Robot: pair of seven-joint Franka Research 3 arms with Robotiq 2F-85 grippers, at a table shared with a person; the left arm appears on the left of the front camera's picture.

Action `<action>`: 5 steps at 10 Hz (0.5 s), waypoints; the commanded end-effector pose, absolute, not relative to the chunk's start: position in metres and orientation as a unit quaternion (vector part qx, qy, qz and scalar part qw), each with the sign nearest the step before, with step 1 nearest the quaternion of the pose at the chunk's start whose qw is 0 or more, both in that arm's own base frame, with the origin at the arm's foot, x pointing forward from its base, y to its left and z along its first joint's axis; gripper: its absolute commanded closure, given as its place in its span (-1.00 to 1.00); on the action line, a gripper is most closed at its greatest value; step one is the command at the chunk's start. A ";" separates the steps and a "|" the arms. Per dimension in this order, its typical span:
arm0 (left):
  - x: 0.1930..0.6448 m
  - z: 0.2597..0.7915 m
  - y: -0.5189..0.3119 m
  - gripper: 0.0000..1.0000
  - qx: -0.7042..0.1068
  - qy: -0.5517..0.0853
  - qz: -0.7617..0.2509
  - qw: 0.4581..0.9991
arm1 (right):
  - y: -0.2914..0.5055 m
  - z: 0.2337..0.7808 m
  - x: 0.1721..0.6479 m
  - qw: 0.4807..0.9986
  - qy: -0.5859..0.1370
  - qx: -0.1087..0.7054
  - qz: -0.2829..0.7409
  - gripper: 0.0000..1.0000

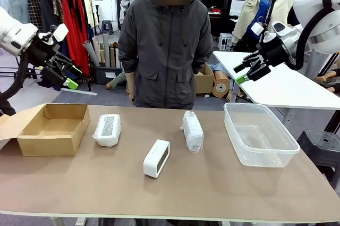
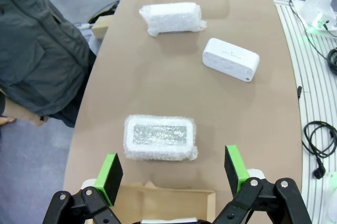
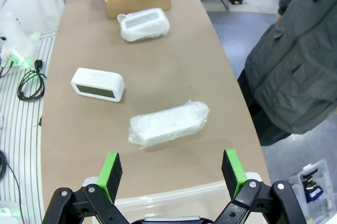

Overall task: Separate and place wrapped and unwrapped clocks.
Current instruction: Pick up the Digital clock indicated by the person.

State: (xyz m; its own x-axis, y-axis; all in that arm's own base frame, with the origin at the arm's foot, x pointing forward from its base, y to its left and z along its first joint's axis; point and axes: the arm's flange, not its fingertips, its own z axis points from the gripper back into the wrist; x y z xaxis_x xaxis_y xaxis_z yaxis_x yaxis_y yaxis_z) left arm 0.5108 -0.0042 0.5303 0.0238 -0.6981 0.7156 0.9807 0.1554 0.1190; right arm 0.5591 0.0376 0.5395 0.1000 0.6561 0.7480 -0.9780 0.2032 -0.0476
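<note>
Over the bench, front view: the left end effector [image 1: 64,74] and the right end effector [image 1: 241,73] hang high above the brown bench [image 1: 212,194], fingers spread, grasping nothing.
Clocks, front view: the first wrapped clock [image 1: 107,130] lies just beside the cardboard box [image 1: 48,145]. The bare clock [image 1: 157,158] stands mid-bench, nearer the robot. The second wrapped clock [image 1: 193,131] lies near it, apart from the clear tub [image 1: 265,157].
Person, front view: a person [image 1: 166,45] in a grey jacket stands at the far edge.
Left wrist view: the released green pads frame the first wrapped clock [image 2: 159,137], with the box edge below. The bare clock, second wrapped clock and tub lie farther along.
Right wrist view: the open pads frame the second wrapped clock [image 3: 168,124], with the tub rim beneath. The bare clock, first wrapped clock and box lie beyond.
</note>
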 end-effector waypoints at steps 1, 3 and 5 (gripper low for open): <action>0.511 0.531 -0.003 -1.00 -0.207 -0.333 -0.615 0.684 | 0.038 0.541 0.559 0.700 -0.334 0.240 0.584 -1.00; 0.511 0.531 -0.003 -1.00 -0.207 -0.333 -0.615 0.684 | 0.038 0.541 0.559 0.700 -0.334 0.240 0.584 -1.00; 0.511 0.531 -0.003 -1.00 -0.207 -0.333 -0.615 0.684 | 0.038 0.541 0.559 0.700 -0.334 0.240 0.584 -1.00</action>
